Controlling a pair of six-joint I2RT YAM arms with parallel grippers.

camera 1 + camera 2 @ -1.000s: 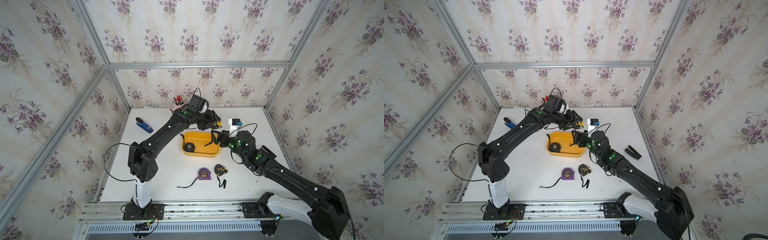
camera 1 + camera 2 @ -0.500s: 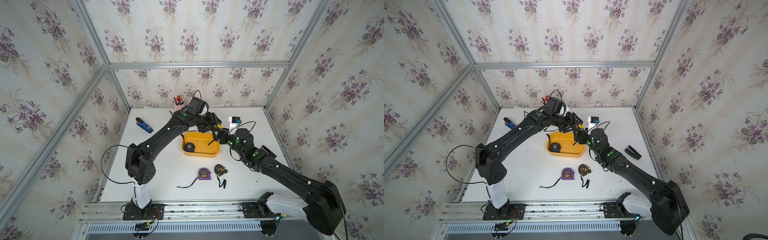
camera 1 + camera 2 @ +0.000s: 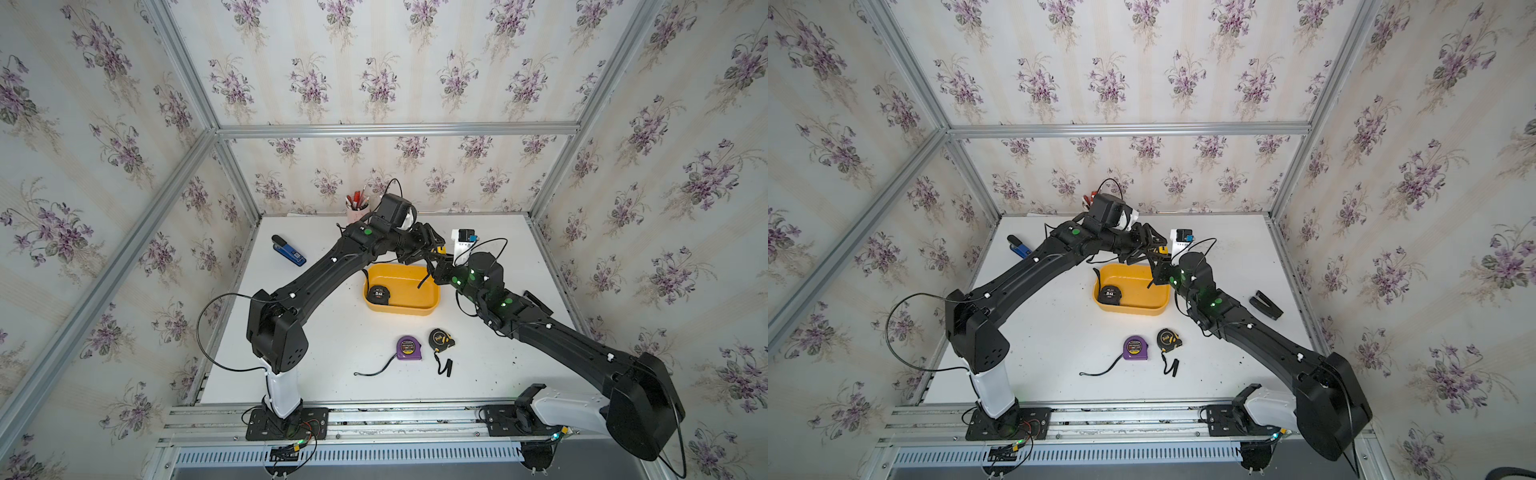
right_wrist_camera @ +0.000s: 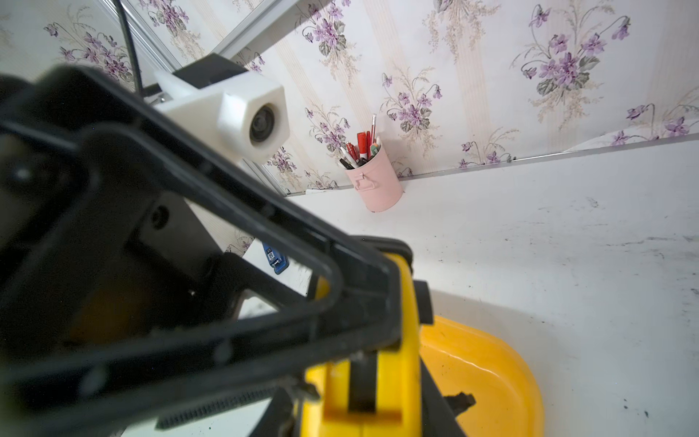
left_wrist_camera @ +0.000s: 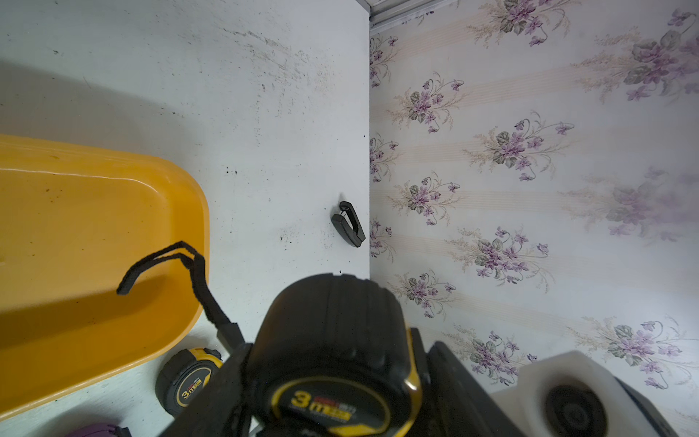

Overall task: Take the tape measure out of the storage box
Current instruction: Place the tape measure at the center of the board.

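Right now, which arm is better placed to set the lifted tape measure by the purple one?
Probably right: the right gripper also holds the lifted tape measure, and the purple tape measure lies nearer that arm.

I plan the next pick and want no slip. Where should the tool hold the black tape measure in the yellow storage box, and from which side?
Probably from straight above, across the case of the black tape measure, on its two narrow edges. Its labelled face looks up, and it sits in a corner of the storage box, so the walls block any sideways approach.
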